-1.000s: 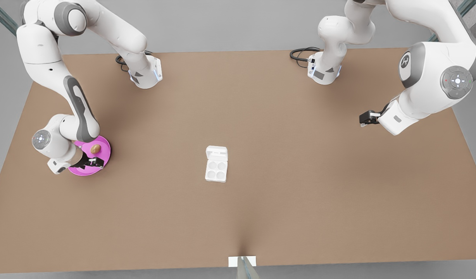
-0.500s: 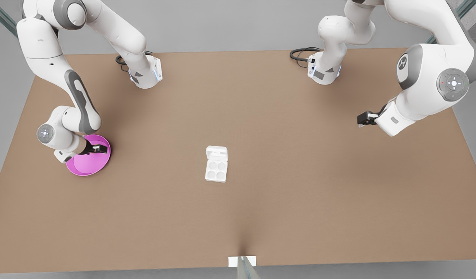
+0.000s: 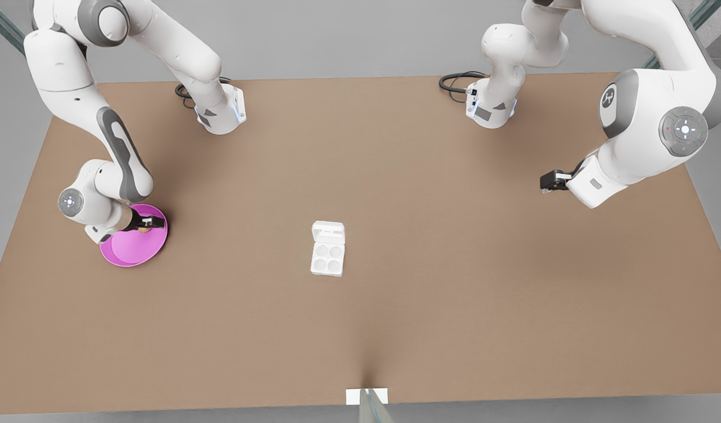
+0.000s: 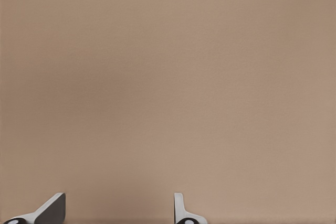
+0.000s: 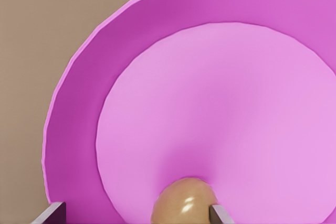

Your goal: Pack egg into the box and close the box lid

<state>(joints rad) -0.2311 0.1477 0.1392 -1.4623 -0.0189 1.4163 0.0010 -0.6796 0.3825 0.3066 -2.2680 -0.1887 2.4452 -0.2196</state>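
Right wrist view puts the egg (image 5: pixel 185 201) close under the camera, lying on the pink plate (image 5: pixel 79 129) between the two fingers of the right pincer (image 5: pixel 136 214). One fingertip (image 5: pixel 219 214) sits against the egg's side; the other is well apart from it, so the pincer is open around the egg and has not yet clamped it. In the front view this pincer (image 3: pixel 144 223) hangs over the far part of the plate (image 3: pixel 123 252), at the table's (image 3: pixel 454 305) left side.

The egg looks smooth, rounded and glossy, so I judge it light, brittle and apt to slip or roll. A gentle squeeze across its narrow middle, with the fingers level, seems the safest hold. The plate's raised rim should stop it rolling off.

Farther along, near the middle of the table, the box (image 3: pixel 327 260) lies open with four empty cups, its lid (image 3: pixel 328 232) folded back flat on the far side. Bare table lies between plate and box, leaving a free path for carrying.

Left wrist view shows the left pincer (image 4: pixel 115 211) with fingers spread apart, holding nothing, above bare table. In the front view it (image 3: pixel 549 181) waits near the right edge, well apart from the box.
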